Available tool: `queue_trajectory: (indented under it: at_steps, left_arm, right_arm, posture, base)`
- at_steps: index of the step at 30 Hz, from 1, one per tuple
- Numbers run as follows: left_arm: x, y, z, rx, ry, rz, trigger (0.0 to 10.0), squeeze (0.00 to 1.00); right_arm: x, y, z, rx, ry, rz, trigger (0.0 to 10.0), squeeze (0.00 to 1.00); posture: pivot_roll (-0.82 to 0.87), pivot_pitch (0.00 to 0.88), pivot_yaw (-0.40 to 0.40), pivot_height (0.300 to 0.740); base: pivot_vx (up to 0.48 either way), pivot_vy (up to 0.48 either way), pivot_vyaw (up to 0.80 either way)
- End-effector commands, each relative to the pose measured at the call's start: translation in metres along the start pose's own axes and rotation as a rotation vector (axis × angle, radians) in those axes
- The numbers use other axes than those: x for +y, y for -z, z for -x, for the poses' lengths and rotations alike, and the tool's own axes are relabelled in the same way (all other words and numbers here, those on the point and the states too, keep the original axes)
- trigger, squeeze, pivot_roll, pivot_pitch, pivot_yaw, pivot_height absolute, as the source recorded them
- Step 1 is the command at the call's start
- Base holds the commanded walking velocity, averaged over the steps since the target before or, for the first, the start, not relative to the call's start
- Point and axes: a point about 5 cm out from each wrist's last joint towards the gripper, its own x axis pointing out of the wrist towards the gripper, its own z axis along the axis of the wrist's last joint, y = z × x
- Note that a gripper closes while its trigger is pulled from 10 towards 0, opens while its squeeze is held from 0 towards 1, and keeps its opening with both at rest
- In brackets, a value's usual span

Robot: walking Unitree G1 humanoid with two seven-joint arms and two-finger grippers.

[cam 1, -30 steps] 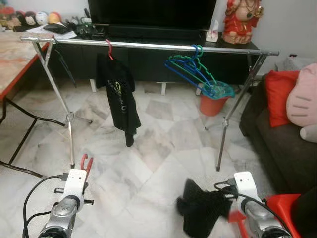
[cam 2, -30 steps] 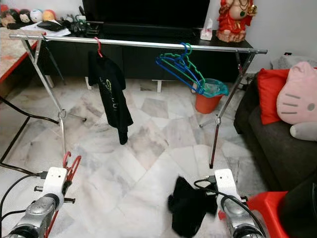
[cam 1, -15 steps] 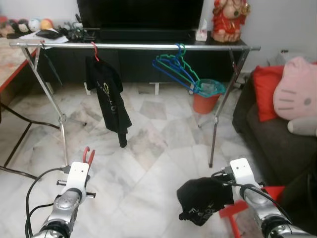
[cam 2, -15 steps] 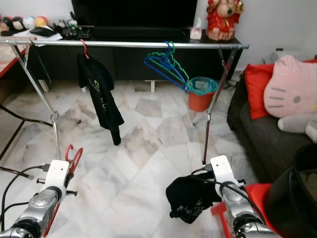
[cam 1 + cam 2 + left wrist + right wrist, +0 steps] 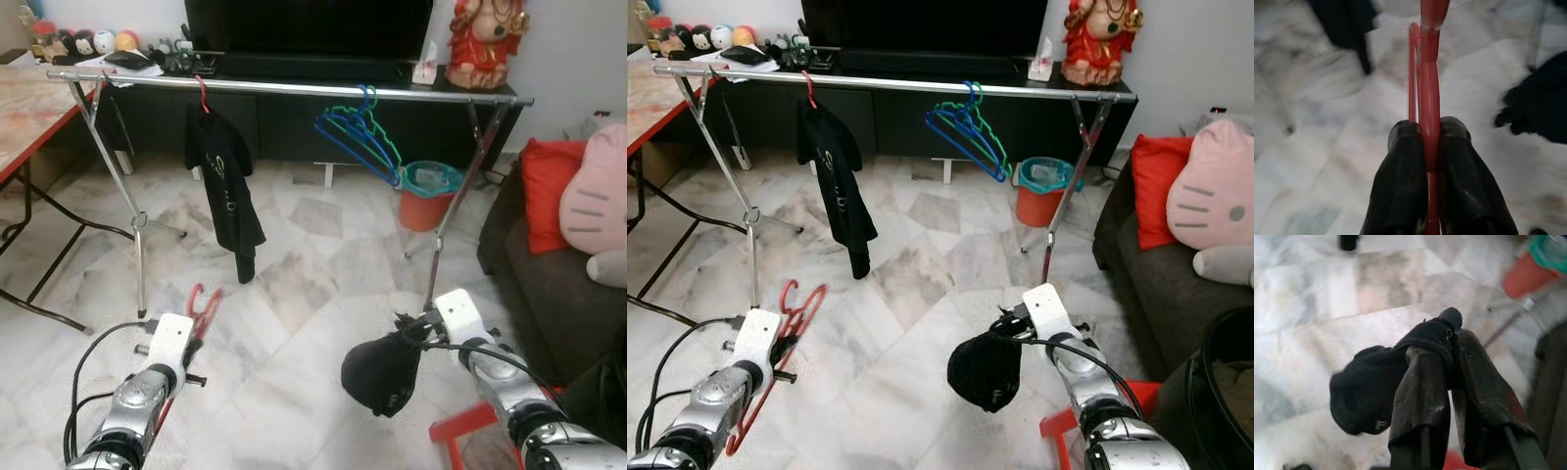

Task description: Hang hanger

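My left gripper [image 5: 1424,134] is shut on a red plastic hanger [image 5: 203,305], held low over the floor at the near left. My right gripper [image 5: 1445,355] is shut on a bunched black garment [image 5: 377,370] that dangles below it at the near right. Ahead stands a silver clothes rail [image 5: 294,88]. A black shirt [image 5: 225,186] hangs from it on a red hanger, and a bunch of blue and green hangers [image 5: 361,132] hangs further right. Both grippers are well short of the rail.
An orange bin [image 5: 428,194] stands behind the rail's right leg. A dark sofa with a red cushion [image 5: 549,186] and a pink plush lies on the right. A folding table [image 5: 29,108] is on the left. A red stool [image 5: 465,436] sits by my right arm.
The view has shifted only slightly between frames. My right gripper has lifted the black garment higher and forward. The red hanger in my left gripper has also come up and forward.
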Motion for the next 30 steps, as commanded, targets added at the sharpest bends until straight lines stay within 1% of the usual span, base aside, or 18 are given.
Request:
queue_trajectory:
  at_steps: [1,3,4,5,6,8,10,12,16,20,21,23,24,26,28,30]
  left_arm:
    - [-0.003,-0.01,-0.001,-0.018,0.124,-0.061,10.0,0.0]
    - [-0.011,-0.018,-0.001,-0.019,0.279,-0.118,10.0,0.0]
    - [-0.011,-0.018,-0.001,-0.019,0.279,-0.118,10.0,0.0]
    - [-0.013,-0.019,-0.001,-0.019,0.303,-0.121,10.0,0.0]
    - [-0.018,-0.025,-0.001,-0.015,0.39,-0.152,10.0,0.0]
    - [-0.025,-0.033,0.0,-0.012,0.481,-0.176,10.0,0.0]
    - [-0.029,-0.037,0.001,-0.01,0.543,-0.191,10.0,0.0]
    - [-0.034,-0.041,0.003,-0.007,0.598,-0.216,10.0,0.0]
    - [-0.038,-0.046,0.004,-0.011,0.631,-0.238,10.0,0.0]
    - [-0.04,-0.052,0.004,-0.02,0.644,-0.231,10.0,0.0]
    - [-0.044,-0.055,0.004,-0.021,0.669,-0.227,10.0,0.0]
    - [-0.049,-0.061,0.004,-0.04,0.681,-0.236,10.0,0.0]
    - [-0.049,-0.061,0.004,-0.04,0.681,-0.236,10.0,0.0]
    - [-0.057,-0.066,0.002,-0.058,0.702,-0.21,10.0,0.0]
    - [-0.059,-0.068,0.001,-0.063,0.714,-0.201,10.0,0.0]
    - [-0.066,-0.071,0.002,-0.069,0.747,-0.191,10.0,0.0]
  right_arm:
    - [-0.006,-0.014,-0.001,-0.024,-0.029,0.094,10.0,0.0]
    - [-0.008,-0.014,0.0,0.012,-0.07,0.178,10.0,0.0]
    - [-0.008,-0.014,0.0,0.012,-0.07,0.178,10.0,0.0]
    - [-0.009,-0.014,0.0,0.015,-0.075,0.189,10.0,0.0]
    - [-0.008,-0.016,0.0,0.022,-0.127,0.241,10.0,0.0]
    - [-0.01,-0.018,0.001,0.039,-0.149,0.317,10.0,0.0]
    - [-0.015,-0.019,0.001,0.056,-0.127,0.383,10.0,0.0]
    - [-0.021,-0.022,0.002,0.064,-0.101,0.42,10.0,0.0]
    - [-0.023,-0.028,0.002,0.048,-0.095,0.439,10.0,0.0]
    - [-0.022,-0.034,0.001,0.021,-0.108,0.448,10.0,0.0]
    - [-0.022,-0.039,0.001,0.002,-0.107,0.465,10.0,0.0]
    - [-0.021,-0.045,0.0,-0.021,-0.116,0.481,10.0,0.0]
    - [-0.021,-0.045,0.0,-0.021,-0.116,0.481,10.0,0.0]
    - [-0.016,-0.052,-0.001,-0.051,-0.154,0.479,10.0,0.0]
    - [-0.014,-0.053,-0.001,-0.059,-0.163,0.479,10.0,0.0]
    - [-0.013,-0.055,-0.001,-0.064,-0.164,0.485,10.0,0.0]
  posture:
    - [0.0,0.0,-0.064,0.74]
    - [0.0,0.0,-0.064,0.74]
    - [0.0,0.0,-0.064,0.74]
    - [0.0,0.0,-0.062,0.74]
    - [0.0,0.0,-0.06,0.74]
    - [0.0,0.0,-0.06,0.74]
    - [-0.01,0.0,-0.054,0.74]
    - [-0.01,0.0,-0.051,0.74]
    - [-0.01,0.0,-0.049,0.74]
    - [-0.01,0.0,-0.047,0.74]
    - [-0.01,0.0,-0.047,0.74]
    - [-0.01,0.0,-0.047,0.74]
    - [-0.01,0.0,-0.047,0.74]
    - [-0.01,0.0,-0.049,0.74]
    - [-0.02,0.0,-0.049,0.74]
    - [-0.01,0.0,-0.052,0.74]
  base:
    - [0.0,0.0,0.0]
    - [0.0,0.0,0.0]
    - [0.0,0.0,0.0]
    - [0.0,0.0,0.0]
    - [0.0,0.0,0.0]
    - [0.0,0.0,0.0]
    - [0.0,0.0,0.0]
    - [0.0,0.0,0.0]
    - [0.0,0.0,0.0]
    - [0.0,0.0,0.0]
    - [0.0,0.0,0.0]
    - [0.0,0.0,0.0]
    - [0.0,0.0,0.0]
    - [0.0,0.0,0.0]
    - [0.0,0.0,0.0]
    - [0.0,0.0,0.0]
